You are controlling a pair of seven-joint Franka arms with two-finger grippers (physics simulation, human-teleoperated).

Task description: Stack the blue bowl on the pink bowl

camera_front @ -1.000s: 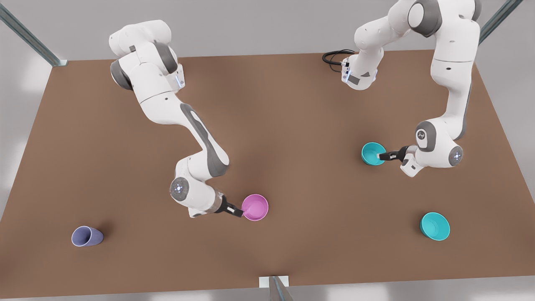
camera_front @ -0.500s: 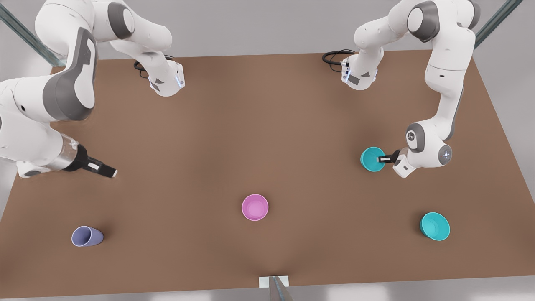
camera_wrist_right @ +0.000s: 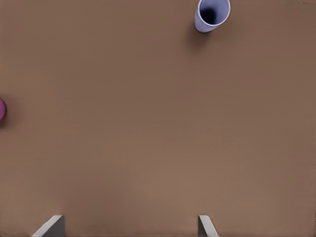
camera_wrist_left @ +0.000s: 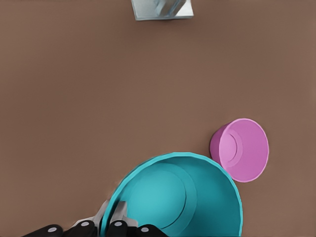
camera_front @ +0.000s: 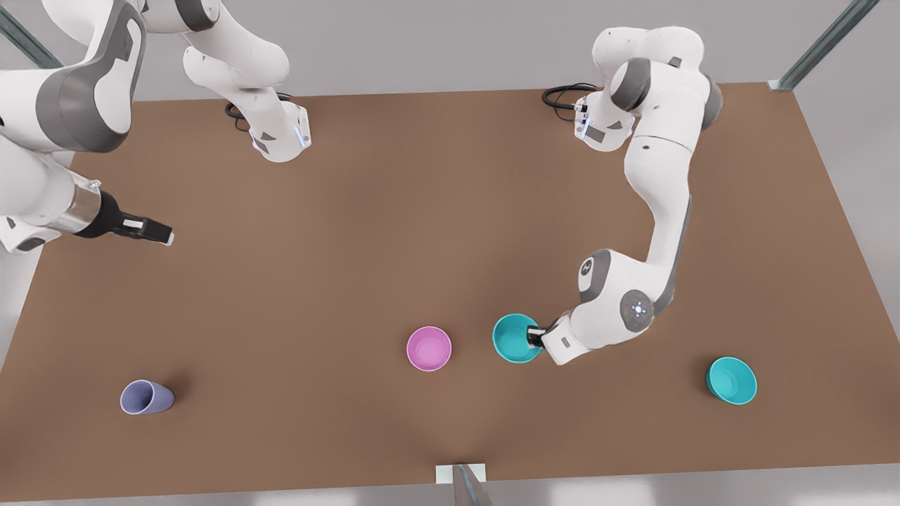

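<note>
The pink bowl (camera_front: 429,348) stands upright near the table's front middle, with nothing in it. The blue bowl (camera_front: 512,339) hangs just to the front view's right of it, and my left gripper (camera_front: 534,337) is shut on its rim. In the left wrist view the blue bowl (camera_wrist_left: 177,197) sits at the left gripper (camera_wrist_left: 111,217), one finger inside the rim and one outside, with the pink bowl (camera_wrist_left: 242,148) a short gap beyond. My right gripper (camera_front: 158,232) waits open over the table's edge on the front view's left, and the pink bowl's edge (camera_wrist_right: 1,108) lies far off in its wrist view.
A second teal bowl (camera_front: 731,380) rests near the front corner on the front view's right. A lavender cup (camera_front: 145,398) stands near the front corner on the left, the same cup (camera_wrist_right: 212,14) seen from the right wrist. A metal bracket (camera_front: 460,474) marks the front edge.
My left gripper has carried the blue bowl from the table's right side toward the front, ending beside the pink bowl. The right arm has drawn back slightly at the left edge.
</note>
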